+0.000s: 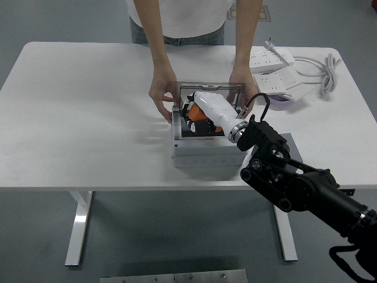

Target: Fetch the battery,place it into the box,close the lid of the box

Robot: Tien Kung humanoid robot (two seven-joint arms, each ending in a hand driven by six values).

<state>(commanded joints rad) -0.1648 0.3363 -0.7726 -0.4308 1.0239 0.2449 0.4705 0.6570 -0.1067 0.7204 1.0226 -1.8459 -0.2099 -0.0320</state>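
A grey box [206, 154] stands open at the table's middle, its clear lid [209, 86] tilted up at the back. My right hand [194, 118] reaches down into the box from the right, its white shell covering most of the opening. Its dark fingers are curled on an orange battery [198, 110] inside the box. A person at the far side steadies the box with one hand [160, 94] on its left side and the other hand [240, 79] at the lid's right corner. My left arm is out of view.
White power strips [271, 59] with a coiled cable [327, 71] lie at the back right, with a purple item [278, 102] beside them. A grey pad [293, 144] lies right of the box under my arm. The table's left half is bare.
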